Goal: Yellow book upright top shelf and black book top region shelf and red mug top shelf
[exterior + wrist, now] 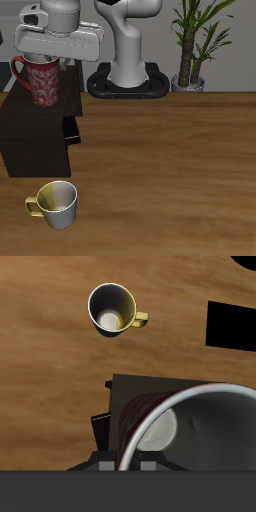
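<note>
The red mug, one of two mugs, sits upright on the shelf top under the gripper, whose jaws clamp its rim. One yellow mug stands on the table near its front edge.

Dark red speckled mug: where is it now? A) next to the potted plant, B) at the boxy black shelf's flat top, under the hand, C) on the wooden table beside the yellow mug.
B: the dark red speckled mug is at the black shelf top, below the hand; whether it rests there is unclear.
</note>
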